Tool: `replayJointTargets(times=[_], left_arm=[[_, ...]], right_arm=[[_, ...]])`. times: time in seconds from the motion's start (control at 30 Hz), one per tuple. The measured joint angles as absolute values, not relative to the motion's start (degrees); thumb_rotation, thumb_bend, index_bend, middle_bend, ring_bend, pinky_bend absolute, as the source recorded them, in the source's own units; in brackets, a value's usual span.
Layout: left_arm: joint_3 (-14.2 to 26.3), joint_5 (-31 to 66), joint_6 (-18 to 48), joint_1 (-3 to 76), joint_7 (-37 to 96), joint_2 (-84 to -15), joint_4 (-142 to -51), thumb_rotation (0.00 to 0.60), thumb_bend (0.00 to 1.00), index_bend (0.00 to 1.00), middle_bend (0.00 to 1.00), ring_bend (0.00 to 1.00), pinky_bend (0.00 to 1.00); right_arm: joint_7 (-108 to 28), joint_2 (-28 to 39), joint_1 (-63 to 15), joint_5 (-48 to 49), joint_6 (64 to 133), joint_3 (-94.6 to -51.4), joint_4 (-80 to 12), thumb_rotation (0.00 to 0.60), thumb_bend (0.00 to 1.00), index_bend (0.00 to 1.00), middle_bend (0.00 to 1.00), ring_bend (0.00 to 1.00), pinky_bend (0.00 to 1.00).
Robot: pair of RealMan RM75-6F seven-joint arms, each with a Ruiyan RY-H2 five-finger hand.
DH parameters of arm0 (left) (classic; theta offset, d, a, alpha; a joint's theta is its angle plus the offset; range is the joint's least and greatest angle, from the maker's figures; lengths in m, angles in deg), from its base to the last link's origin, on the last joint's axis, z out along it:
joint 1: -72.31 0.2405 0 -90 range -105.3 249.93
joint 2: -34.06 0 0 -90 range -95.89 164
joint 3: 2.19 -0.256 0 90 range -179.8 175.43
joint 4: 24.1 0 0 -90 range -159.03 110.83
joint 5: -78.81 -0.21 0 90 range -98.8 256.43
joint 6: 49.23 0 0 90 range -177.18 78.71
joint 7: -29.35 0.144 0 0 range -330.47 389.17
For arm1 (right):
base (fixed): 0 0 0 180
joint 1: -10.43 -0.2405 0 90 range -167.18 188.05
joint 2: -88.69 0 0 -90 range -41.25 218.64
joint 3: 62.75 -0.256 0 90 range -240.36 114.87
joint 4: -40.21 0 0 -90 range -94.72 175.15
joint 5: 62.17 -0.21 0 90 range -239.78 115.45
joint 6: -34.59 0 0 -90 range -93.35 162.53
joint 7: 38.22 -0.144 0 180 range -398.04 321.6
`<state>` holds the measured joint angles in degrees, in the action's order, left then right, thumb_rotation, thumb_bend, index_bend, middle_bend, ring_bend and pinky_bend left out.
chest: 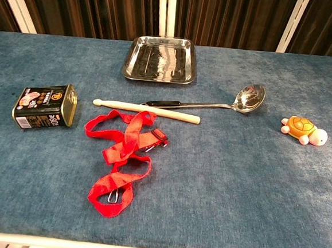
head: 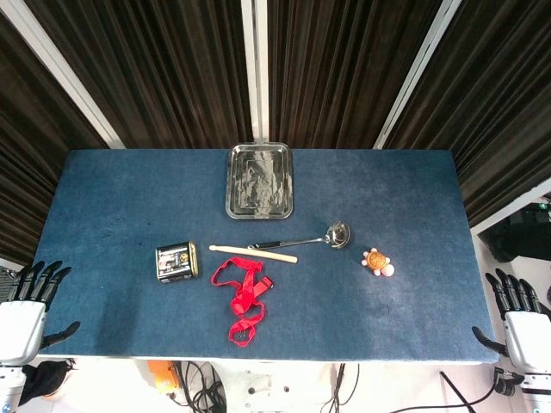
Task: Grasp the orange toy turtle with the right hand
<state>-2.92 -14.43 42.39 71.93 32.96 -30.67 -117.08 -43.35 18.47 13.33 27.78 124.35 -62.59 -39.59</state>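
The orange toy turtle (head: pixel 377 261) lies toward the right edge of the worktop (head: pixel 413 185), on blue, felt-like cloth, with bare cloth on every side of it. Nearest it is a steel ladle (head: pixel 337 234), bowl end toward the turtle but apart from it, its handle running left above a pale wooden stick (head: pixel 253 252). Below the stick sprawls a looped red strap (head: pixel 242 297); a dark printed tin (head: pixel 176 262) lies on its side further left. A shiny rectangular metal tray (head: pixel 259 181) sits near the far edge. The right robot hand (head: pixel 520 317) hangs off the right near corner, fingers spread, holding nothing. The left robot hand (head: pixel 26 311) hangs likewise off the left near corner, also empty.
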Motion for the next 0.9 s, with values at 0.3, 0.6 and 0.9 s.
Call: replayJointTargets(times=[0.3,0.6,0.9], left_arm=[[-3.0,-14.4,42.5,72.1,32.7,-31.0,-116.5,0.6,0.08,0.15,0.09,0.0,0.02],[-2.8,-14.3,42.7,72.1,32.1,-30.7,-116.4,0.6,0.08,0.15,0.09,0.0,0.02],[-2.6,-14.0,41.7,71.5,31.6,-31.1,-115.9,0.6,0.08,0.15,0.09,0.0,0.02]], right_arm=[[-42.8,18.4,12.9,27.7,123.5,-62.6,-39.7,0.6,0.09,0.0,0.0,0.0,0.0],[-38.2,19.4,10.1,27.4,119.6,-63.3,-41.7,0.6,0.1,0.0,0.03,0.0,0.0],[-26.7,19.8,1.7,26.2,111.0,-67.0,-48.7,0.6,0.15,0.0,0.1,0.0,0.0]])
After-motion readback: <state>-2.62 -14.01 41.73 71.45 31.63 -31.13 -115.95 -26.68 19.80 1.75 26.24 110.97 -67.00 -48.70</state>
